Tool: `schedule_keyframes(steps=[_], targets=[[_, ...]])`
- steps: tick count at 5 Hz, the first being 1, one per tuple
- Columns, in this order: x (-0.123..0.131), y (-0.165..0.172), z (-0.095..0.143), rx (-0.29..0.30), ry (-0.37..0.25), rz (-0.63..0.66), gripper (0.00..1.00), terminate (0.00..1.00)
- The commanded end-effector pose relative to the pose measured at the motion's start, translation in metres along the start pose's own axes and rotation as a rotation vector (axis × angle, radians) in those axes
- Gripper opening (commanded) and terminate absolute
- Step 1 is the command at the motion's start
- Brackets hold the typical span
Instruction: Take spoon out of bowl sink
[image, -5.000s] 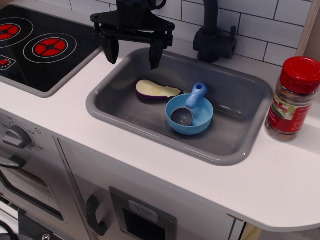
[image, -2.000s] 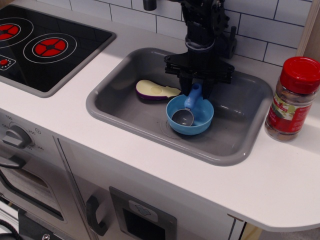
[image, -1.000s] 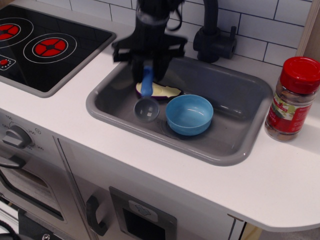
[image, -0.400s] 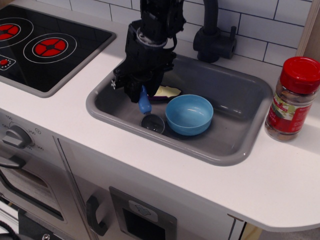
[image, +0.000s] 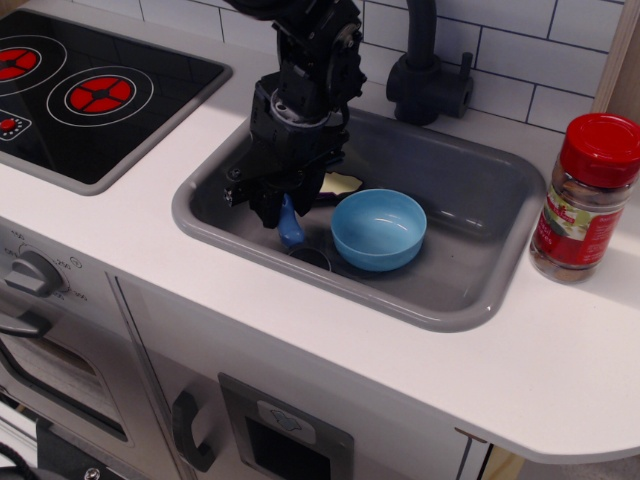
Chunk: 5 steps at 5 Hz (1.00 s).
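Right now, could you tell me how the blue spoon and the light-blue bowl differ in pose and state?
The spoon is held by the end effector and tilted, handle up, cup down by the sink floor; the bowl rests upright on that floor, untouched. The spoon's cup is dark grey metal; the bowl is all light blue and empty. The spoon is partly hidden; the bowl shows whole. Both are inside the sink, side by side.

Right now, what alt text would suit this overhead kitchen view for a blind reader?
A black pincer holds a blue-handled spoon low in a grey sink, beside an empty blue bowl. A red-lidded jar stands on the counter to the right.
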<state>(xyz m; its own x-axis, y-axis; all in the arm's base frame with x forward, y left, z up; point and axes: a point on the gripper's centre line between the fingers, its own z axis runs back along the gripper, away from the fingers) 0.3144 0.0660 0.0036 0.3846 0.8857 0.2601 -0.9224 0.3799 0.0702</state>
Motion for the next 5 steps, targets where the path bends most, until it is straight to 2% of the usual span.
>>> schedule_keyframes(steps=[1, 2, 3, 4, 5], targets=[[0.010, 0.000, 0.026, -0.060, -0.039, -0.009, 1.00, 0.00], [0.018, 0.002, 0.050, -0.135, -0.092, -0.041, 1.00, 0.00], [0.027, 0.003, 0.081, -0.182, -0.083, -0.027, 1.00, 0.00], [0.027, 0.003, 0.081, -0.182, -0.083, -0.027, 1.00, 0.00], [0.027, 0.003, 0.081, -0.182, -0.083, -0.027, 1.00, 1.00]])
